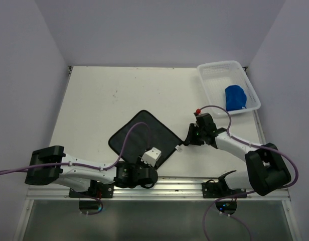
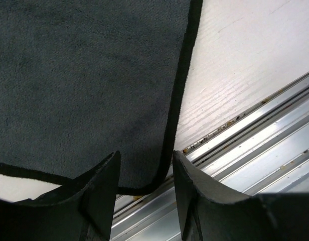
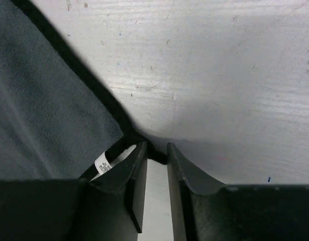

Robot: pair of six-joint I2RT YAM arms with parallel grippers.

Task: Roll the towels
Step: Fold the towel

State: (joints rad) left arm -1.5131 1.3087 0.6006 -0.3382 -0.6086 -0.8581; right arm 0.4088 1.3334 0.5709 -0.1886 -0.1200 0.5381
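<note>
We see left end effector (image 2: 145, 155) spread above flat dark-grey cloth towel (image 1: 162, 135); right end effector (image 3: 157, 145) possibly pinching its corner.

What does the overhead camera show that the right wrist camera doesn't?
Only the overhead view: the white basket at the far right corner with the blue towel inside, and the left arm reaching the dark towel's near corner. Only the right wrist view: the print on the white tag beside one finger. Both: the right gripper at the dark towel's corner, and that towel lying flat on the white table.
</note>
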